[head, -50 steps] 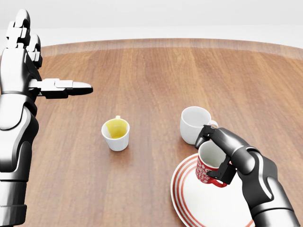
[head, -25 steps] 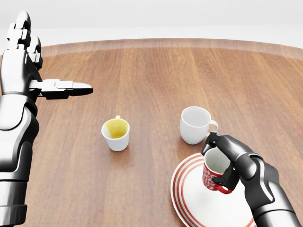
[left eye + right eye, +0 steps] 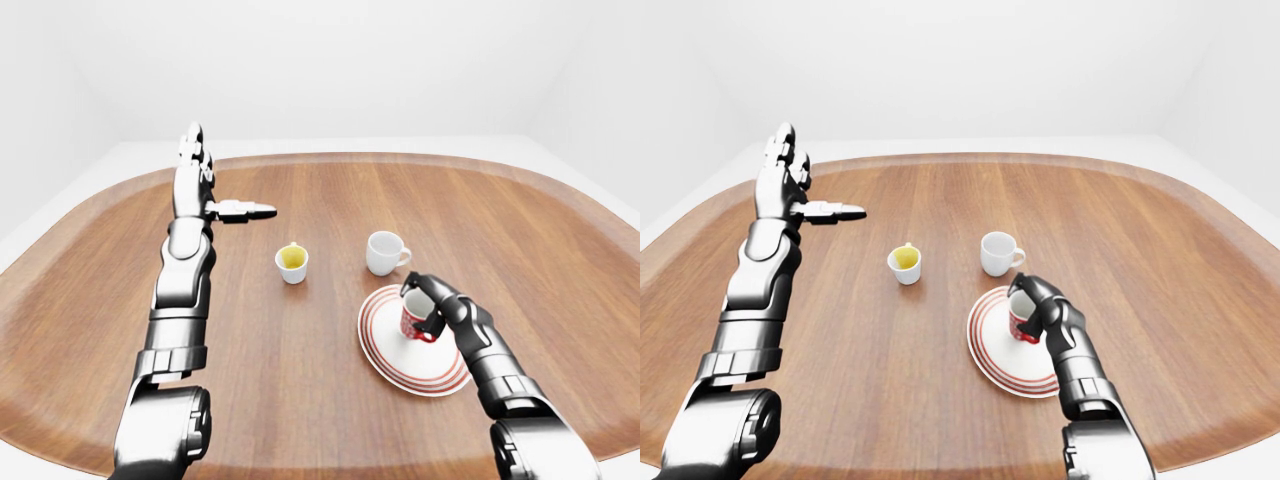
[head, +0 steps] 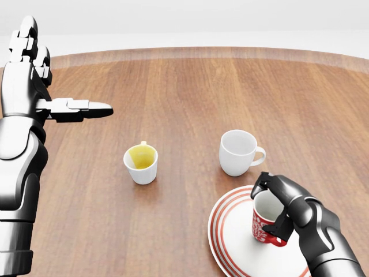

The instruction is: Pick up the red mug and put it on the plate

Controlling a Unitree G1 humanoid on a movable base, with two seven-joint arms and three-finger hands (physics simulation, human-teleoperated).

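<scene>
1. Red mug [image 4: 266, 222] sits upright over the plate [image 4: 233, 242], apparently resting on it; letting go is what remains.
2. Right hand [image 4: 282, 210] is clamped round the mug.
3. White mug [image 4: 237, 152] stands just beyond the plate; yellow-lined cup [image 4: 141, 163] lies well apart.
4. Left hand [image 4: 63, 107], fingers spread, hovers far away.

We are looking down from the head, facing the far edge of the surface [image 4: 190, 86], close in. Our two eye cameras are sitting farther back and wider, both sharing the whole surface and the plate [image 3: 385, 350].
</scene>
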